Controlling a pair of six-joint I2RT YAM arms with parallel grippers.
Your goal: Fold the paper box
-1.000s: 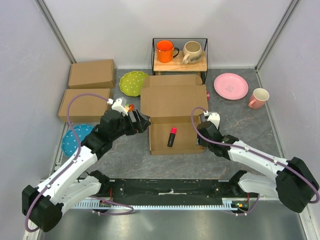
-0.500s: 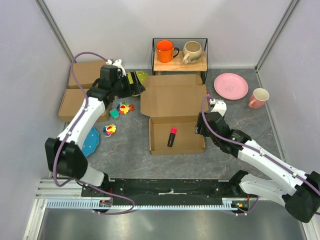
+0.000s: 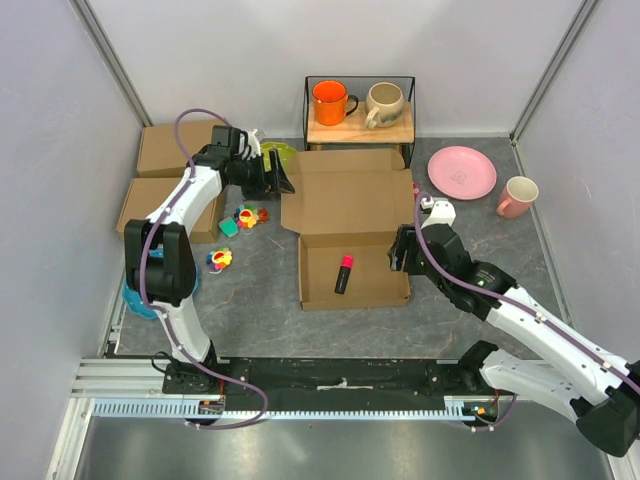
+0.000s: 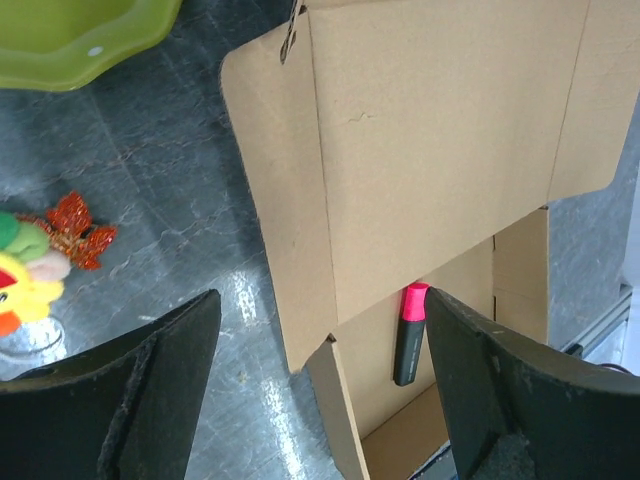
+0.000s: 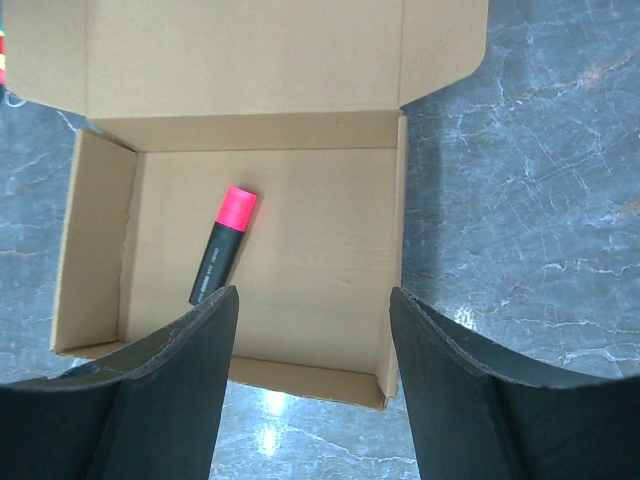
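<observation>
The paper box (image 3: 345, 205) lies in the middle of the table. It is a shallow brown tray with its lid open flat toward the back. A black marker with a pink cap (image 3: 343, 273) lies in the tray. My left gripper (image 3: 284, 182) is open and empty at the lid's left edge. Its wrist view shows the lid (image 4: 430, 130) and the marker (image 4: 410, 335) between its fingers (image 4: 130, 390). My right gripper (image 3: 402, 258) is open and empty above the tray's right wall. Its wrist view looks down into the tray (image 5: 320, 260) and onto the marker (image 5: 222, 245).
Two ready-made brown boxes (image 3: 183, 147) (image 3: 165, 205) sit at the left. A green plate (image 3: 268, 158), small colourful toys (image 3: 245, 217) (image 3: 219, 259) and a blue plate (image 3: 135, 292) lie near them. A rack (image 3: 360, 128) with two mugs stands behind. A pink plate (image 3: 461, 172) and a pink mug (image 3: 518, 196) are at the right.
My left arm has swung from the tray's near left up to the lid's back left edge, uncovering the toys. My right gripper has shifted slightly back along the tray's right wall.
</observation>
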